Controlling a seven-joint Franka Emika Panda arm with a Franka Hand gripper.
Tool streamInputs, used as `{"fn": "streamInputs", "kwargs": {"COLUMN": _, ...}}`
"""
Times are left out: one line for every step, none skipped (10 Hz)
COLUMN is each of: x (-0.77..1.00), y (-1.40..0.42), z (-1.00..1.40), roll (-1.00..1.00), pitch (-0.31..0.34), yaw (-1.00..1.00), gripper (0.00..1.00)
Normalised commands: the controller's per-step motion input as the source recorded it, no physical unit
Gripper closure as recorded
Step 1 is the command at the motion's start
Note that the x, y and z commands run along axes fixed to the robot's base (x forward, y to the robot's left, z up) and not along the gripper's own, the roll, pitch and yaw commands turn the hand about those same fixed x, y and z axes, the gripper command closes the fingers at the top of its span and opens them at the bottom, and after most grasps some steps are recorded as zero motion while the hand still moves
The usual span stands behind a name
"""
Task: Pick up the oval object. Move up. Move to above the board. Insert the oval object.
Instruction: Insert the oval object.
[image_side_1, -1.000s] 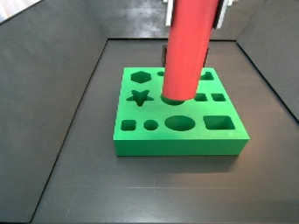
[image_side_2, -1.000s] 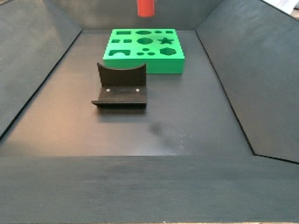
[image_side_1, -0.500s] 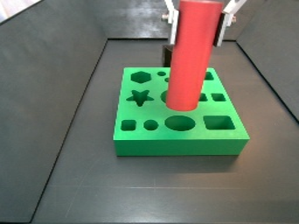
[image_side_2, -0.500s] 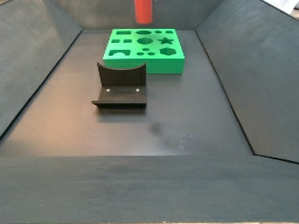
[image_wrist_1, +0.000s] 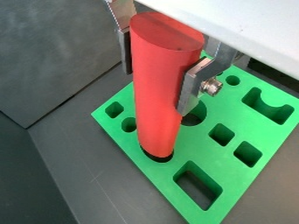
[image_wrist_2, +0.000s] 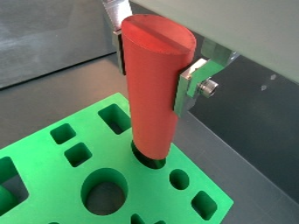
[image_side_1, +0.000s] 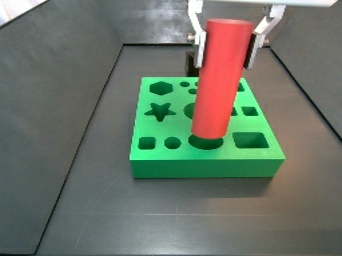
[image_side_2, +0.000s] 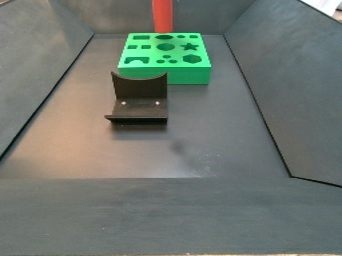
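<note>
The tall, plain red peg with rounded sides (image_side_1: 219, 80) is standing straight up, long axis vertical, its bottom tip right at (maybe just inside) the oval hole near the front edge of the thick bright green square board full of shaped holes (image_side_1: 154, 148); the gripper (image_wrist_1: 163, 68) has its jaws clamped on the peg's upper part, I'd guess so the lower end stays free to slide in; in a side view the dark L-shaped fixture (image_side_2: 138, 96) sits on the bench just beside the board, untouched.
</note>
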Motion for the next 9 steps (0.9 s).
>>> {"fn": "streamInputs", "kwargs": {"x": 0.00, "y": 0.00, "z": -0.23, "roll": 0.00, "pitch": -0.013, "yaw": 0.03, "gripper": 1.00}}
{"fn": "streamInputs", "kwargs": {"x": 0.01, "y": 0.00, "z": -0.26, "roll": 0.00, "pitch": -0.019, "yaw": 0.03, "gripper": 1.00}}
{"fn": "streamInputs", "kwargs": {"x": 0.05, "y": 0.00, "z": -0.24, "roll": 0.00, "pitch": -0.009, "yaw": 0.02, "gripper": 1.00}}
{"fn": "streamInputs", "kwargs": {"x": 0.07, "y": 0.00, "z": -0.23, "roll": 0.00, "pitch": -0.010, "yaw": 0.03, "gripper": 1.00}}
{"fn": "streamInputs", "kwargs": {"x": 0.10, "y": 0.00, "z": -0.25, "roll": 0.00, "pitch": -0.017, "yaw": 0.06, "gripper": 1.00}}
{"fn": "streamInputs", "kwargs": {"x": 0.15, "y": 0.00, "z": -0.20, "roll": 0.00, "pitch": -0.013, "yaw": 0.05, "gripper": 1.00}}
{"fn": "streamInputs", "kwargs": {"x": 0.13, "y": 0.06, "z": -0.22, "roll": -0.01, "pitch": -0.026, "yaw": 0.04, "gripper": 1.00}}
{"fn": "streamInputs", "kwargs": {"x": 0.08, "y": 0.07, "z": -0.26, "roll": 0.00, "pitch": -0.007, "yaw": 0.05, "gripper": 1.00}}
{"fn": "streamInputs", "kwargs": {"x": 0.00, "y": 0.00, "z": -0.45, "roll": 0.40, "pitch": 0.000, "yaw": 0.03, "gripper": 1.00}}
